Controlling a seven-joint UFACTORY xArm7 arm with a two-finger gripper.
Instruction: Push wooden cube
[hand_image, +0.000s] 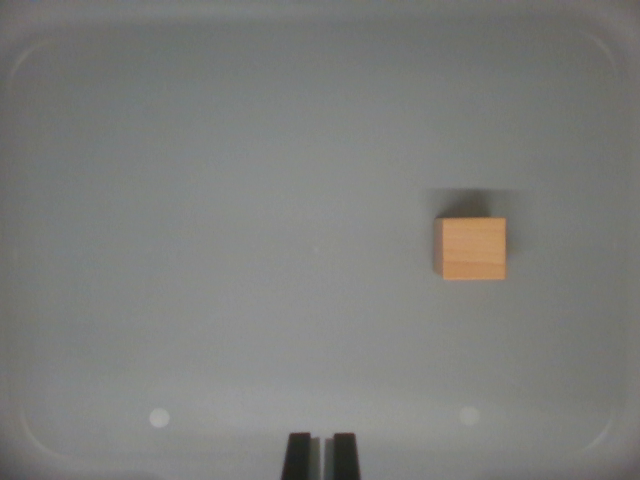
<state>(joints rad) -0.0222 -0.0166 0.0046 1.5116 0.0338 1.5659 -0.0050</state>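
1. Right of the middle of the wrist view lies the wooden cube (471, 248), alone on a grey surface, with its top face and a thin strip of its left side visible and a soft shadow just behind it.
2. Under the cube is a grey tray (120, 200) with rounded corners and a raised rim, which runs near all edges of the picture; two pale round marks sit on its floor near the bottom, and I cannot tell what they are.
3. At the bottom centre the tool (321, 452) shows only two dark fingertips with a narrow bright gap between them, so it is nearly closed and it holds nothing.
4. The tool is well apart from the cube and stands to the left of it in the wrist view, so in my judgement the push is not yet started.
5. Risk one: if the tool goes straight forward, it can pass beside the cube and miss it, because the two are not in one line.
6. Risk two: if contact comes on a corner, the cube probably turns instead of sliding straight.
7. Risk three: a push that is too long can drive the cube against the rim of the tray.
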